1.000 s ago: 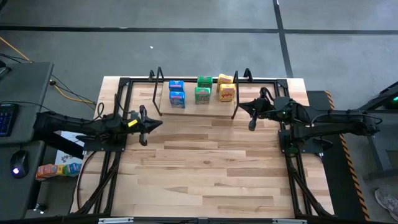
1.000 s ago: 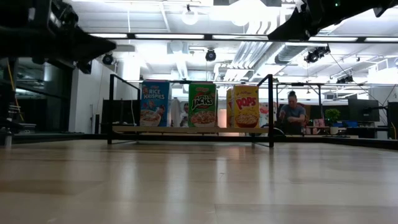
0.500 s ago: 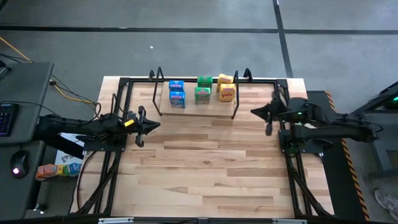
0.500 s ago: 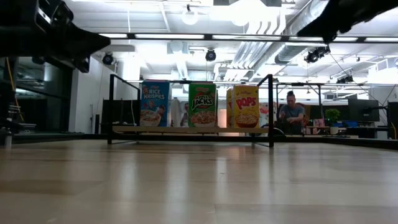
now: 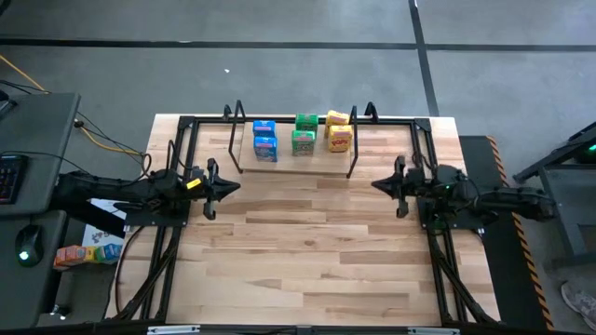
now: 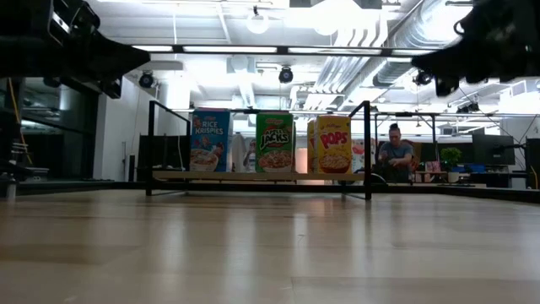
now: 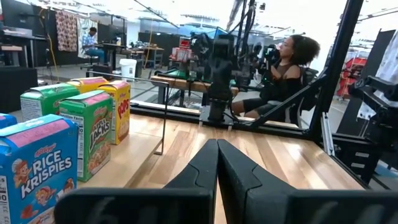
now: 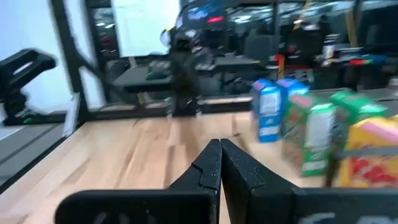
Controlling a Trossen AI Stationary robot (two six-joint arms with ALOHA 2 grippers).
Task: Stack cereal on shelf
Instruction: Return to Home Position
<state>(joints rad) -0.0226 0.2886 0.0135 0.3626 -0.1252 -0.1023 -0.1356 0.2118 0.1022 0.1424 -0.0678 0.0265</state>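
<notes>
Several small cereal boxes stand upright on the shelf [image 5: 284, 152], a pale plank between two black wire hoops at the table's far middle: two blue [image 5: 264, 141], two green [image 5: 304, 136] and two yellow [image 5: 339, 133], in three rows. In the low view they show as blue [image 6: 209, 141], green [image 6: 274, 143] and yellow [image 6: 333, 145]. My left gripper [image 5: 237, 184] is shut and level at the table's left, pointing right, empty [image 7: 217, 144]. My right gripper [image 5: 374, 184] is shut and level at the table's right, pointing left, empty [image 8: 220, 144]. Both hang above the table, nearer than the shelf.
A black frame [image 5: 186, 121] runs round the tabletop's far and side edges. Bare planks [image 5: 307, 251] lie between the grippers and toward the near edge. A person sits in the room beyond the table [image 6: 395, 152].
My right gripper has drawn back from beside the shelf toward the table's right edge and a little nearer, sinking and levelling out, staying shut. The boxes have not moved.
</notes>
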